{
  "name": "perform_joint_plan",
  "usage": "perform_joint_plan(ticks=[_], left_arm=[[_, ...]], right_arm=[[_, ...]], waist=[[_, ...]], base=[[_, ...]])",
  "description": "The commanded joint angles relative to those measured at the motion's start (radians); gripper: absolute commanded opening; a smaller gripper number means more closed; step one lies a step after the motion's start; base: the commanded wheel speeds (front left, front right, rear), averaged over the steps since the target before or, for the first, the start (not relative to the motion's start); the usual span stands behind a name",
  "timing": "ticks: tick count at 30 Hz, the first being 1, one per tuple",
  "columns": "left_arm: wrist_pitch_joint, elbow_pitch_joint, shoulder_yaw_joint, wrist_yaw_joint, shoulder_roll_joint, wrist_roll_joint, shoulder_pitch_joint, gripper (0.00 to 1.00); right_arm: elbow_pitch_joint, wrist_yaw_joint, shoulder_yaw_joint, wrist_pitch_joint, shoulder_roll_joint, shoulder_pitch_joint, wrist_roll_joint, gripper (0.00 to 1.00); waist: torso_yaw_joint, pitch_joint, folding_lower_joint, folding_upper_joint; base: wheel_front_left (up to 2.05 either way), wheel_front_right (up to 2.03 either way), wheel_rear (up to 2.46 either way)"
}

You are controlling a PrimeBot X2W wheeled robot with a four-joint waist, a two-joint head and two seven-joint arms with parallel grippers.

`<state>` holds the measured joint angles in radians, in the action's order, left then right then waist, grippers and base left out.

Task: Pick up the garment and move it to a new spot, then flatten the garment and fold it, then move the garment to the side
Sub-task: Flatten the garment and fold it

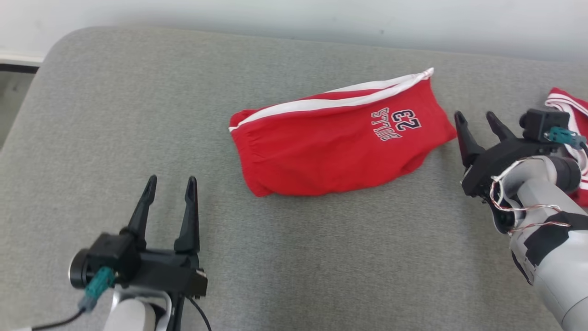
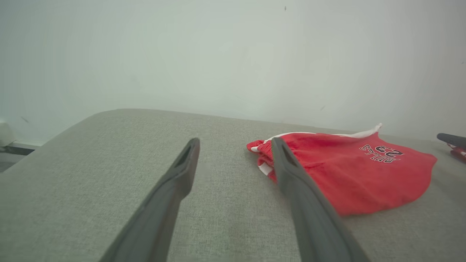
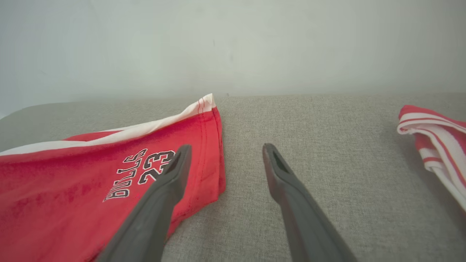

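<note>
The garment (image 1: 335, 142) is a pair of red shorts with a white side stripe and "BULLS 23" print, lying folded on the grey surface (image 1: 115, 115). My left gripper (image 1: 171, 184) stands open at the lower left, well short of the shorts, nothing between its fingers. Close beside the shorts' right edge, my right gripper (image 1: 477, 120) is open and empty. In the left wrist view the garment (image 2: 364, 171) lies ahead to the right of the left gripper (image 2: 236, 143). In the right wrist view the garment (image 3: 91, 182) is at the left, the right gripper (image 3: 225, 150) beside its hem.
Another red garment with white stripes (image 1: 572, 119) lies at the right edge, behind my right wrist, also in the right wrist view as striped cloth (image 3: 437, 145). A pale wall (image 1: 321, 18) runs along the far edge of the grey surface. The surface's rounded corner (image 1: 59, 41) is at the upper left.
</note>
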<state>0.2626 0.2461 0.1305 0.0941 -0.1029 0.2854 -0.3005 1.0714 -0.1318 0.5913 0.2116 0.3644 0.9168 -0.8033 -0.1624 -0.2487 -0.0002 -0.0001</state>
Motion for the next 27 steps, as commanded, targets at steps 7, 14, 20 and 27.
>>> perform_joint_plan(ticks=[7,14,20,27], left_arm=[[0.003,-0.04,-0.045,0.014,0.045,-0.037,0.092,1.0],[0.003,-0.032,-0.02,0.025,0.052,-0.018,0.109,1.0],[0.003,-0.027,0.008,0.011,0.053,0.006,0.096,1.0],[0.003,-0.001,0.001,0.005,0.052,0.005,0.127,1.0]], right_arm=[[0.075,0.002,-0.008,0.011,-0.017,-0.01,-0.03,1.0],[0.171,0.002,-0.009,-0.019,-0.046,0.009,-0.033,1.0],[0.208,0.002,-0.011,-0.066,-0.071,0.002,-0.032,0.34],[0.212,0.002,-0.021,-0.012,-0.07,-0.035,-0.046,0.0]], waist=[[-0.054,-0.001,0.0002,0.0001],[-0.103,-0.01,0.0002,0.0001],[-0.119,-0.013,0.0002,0.0001],[-0.094,0.036,0.0002,0.0001]], base=[[0.0,0.0,0.0],[0.0,0.0,0.0],[0.0,0.0,0.0],[0.0,0.0,0.0]])
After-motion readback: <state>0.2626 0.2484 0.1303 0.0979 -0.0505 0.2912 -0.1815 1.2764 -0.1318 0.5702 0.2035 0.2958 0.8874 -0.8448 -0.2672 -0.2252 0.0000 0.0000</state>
